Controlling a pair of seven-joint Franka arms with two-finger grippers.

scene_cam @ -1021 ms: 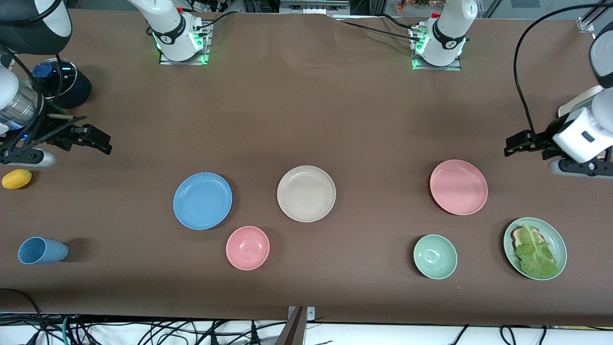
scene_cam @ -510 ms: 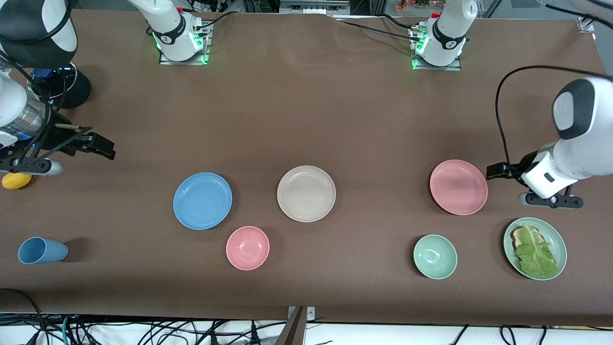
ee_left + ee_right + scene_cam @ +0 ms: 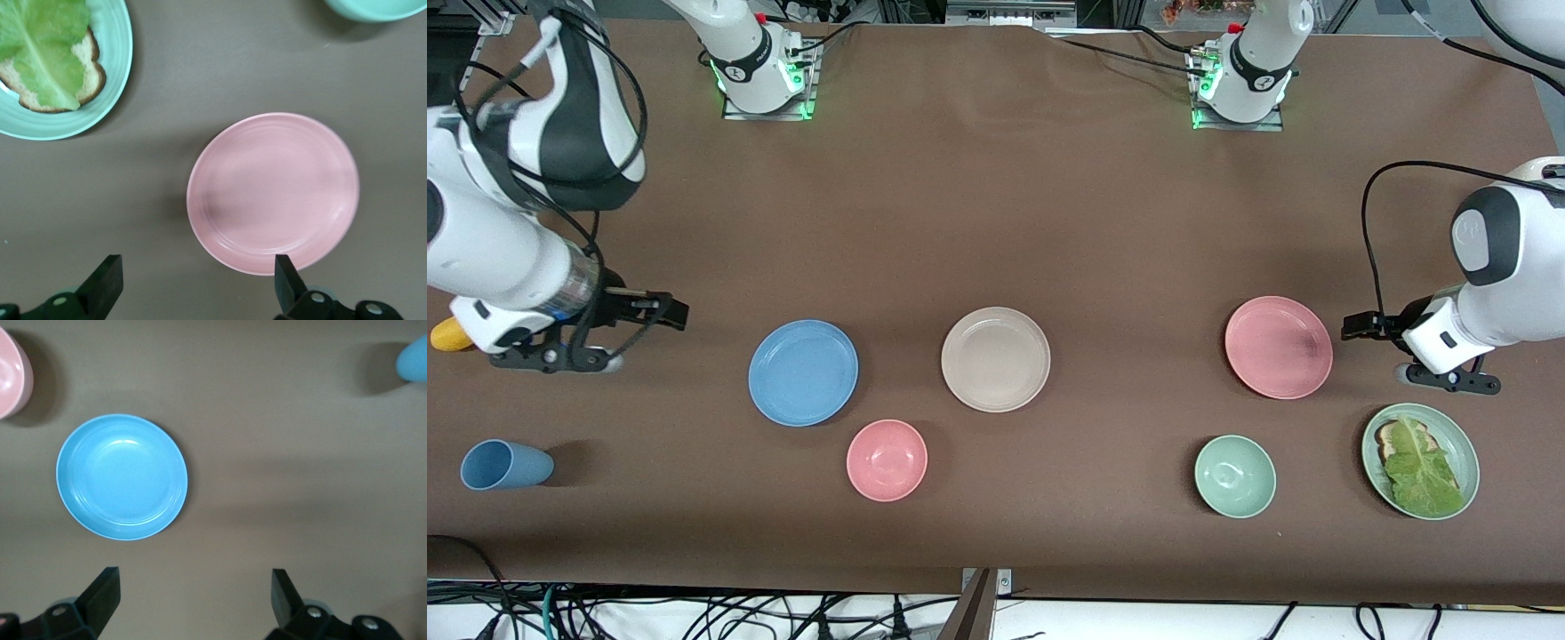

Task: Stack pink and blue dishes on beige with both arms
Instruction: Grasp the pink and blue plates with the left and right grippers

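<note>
Plates of the task lie in one row on the brown table (image 3: 996, 196), none stacked: beige plate (image 3: 996, 359) at the middle, blue plate (image 3: 803, 372) toward the right arm's end, pink plate (image 3: 1279, 347) toward the left arm's end. Left claw (image 3: 1356, 325), fingers wide apart and holding nothing, hangs over the table just beside the pink plate's rim. Right claw (image 3: 669, 310), equally wide open and empty, hangs over the table near the blue plate. Nearer the front camera lie a pink bowl (image 3: 887, 460), a green bowl (image 3: 1235, 476), a blue cup (image 3: 505, 465) on its side, and a green plate (image 3: 1420, 460) bearing bread and lettuce.
</note>
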